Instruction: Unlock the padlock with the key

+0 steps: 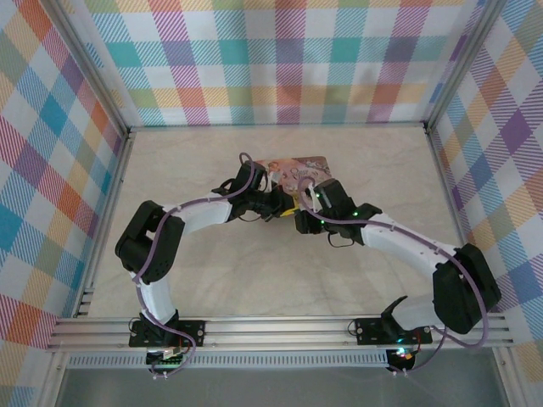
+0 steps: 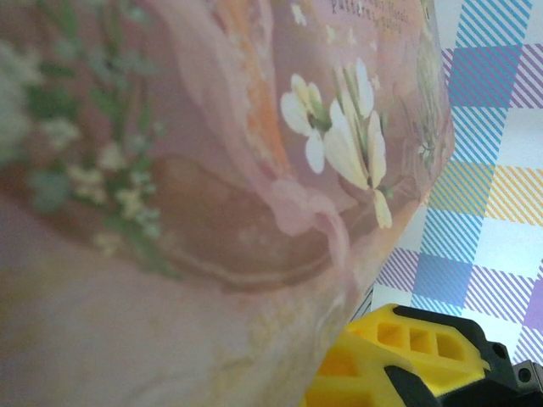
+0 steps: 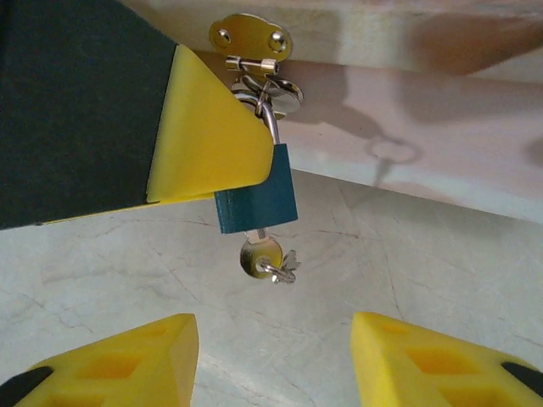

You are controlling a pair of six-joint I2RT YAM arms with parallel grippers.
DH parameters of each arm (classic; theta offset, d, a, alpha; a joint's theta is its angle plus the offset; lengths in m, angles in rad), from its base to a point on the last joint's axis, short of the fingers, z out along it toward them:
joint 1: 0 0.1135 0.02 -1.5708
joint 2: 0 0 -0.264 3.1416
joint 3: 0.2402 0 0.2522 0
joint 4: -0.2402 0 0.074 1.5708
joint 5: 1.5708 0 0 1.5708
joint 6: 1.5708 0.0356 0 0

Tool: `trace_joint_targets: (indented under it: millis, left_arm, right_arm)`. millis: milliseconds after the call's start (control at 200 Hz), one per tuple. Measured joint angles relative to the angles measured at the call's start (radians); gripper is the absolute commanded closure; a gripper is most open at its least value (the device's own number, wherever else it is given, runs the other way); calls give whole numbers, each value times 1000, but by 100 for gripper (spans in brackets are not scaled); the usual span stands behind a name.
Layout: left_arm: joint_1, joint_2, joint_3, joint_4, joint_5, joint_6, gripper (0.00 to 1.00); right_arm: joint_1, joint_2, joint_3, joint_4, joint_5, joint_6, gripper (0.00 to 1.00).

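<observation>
Padlock (image 3: 254,199) hanging at the front of the floral box (image 2: 212,170), mid-worktop, with both claws crowding in on it

Checked walls (image 1: 51,170) are fencing the worktop (image 1: 212,280) on the left, back and right, while bare stone is lying open on either side of the arms; the left claw (image 1: 282,203) is sitting closed, one yellow finger (image 3: 212,136) lying against the padlock's upper left, though whether it is pinching it I cannot tell; the padlock is hanging with its long axis upright in the right wrist view, shackle up through the brass hasp (image 3: 250,36), keyhole end down, the key (image 3: 259,256) sticking out below; the right claw (image 3: 273,339) is standing open just short of the key, touching nothing; the writing on the box is too blurred to read.
</observation>
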Motion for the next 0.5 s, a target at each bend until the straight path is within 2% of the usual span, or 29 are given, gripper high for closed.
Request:
trace_joint_targets:
  millis: [185, 500]
  left_arm:
    - [0, 0, 2, -1, 7, 0, 96]
    - [0, 0, 8, -2, 9, 0, 96]
  right_arm:
    - [18, 56, 48, -15, 42, -30, 49]
    - [33, 120, 103, -32, 90, -74, 59]
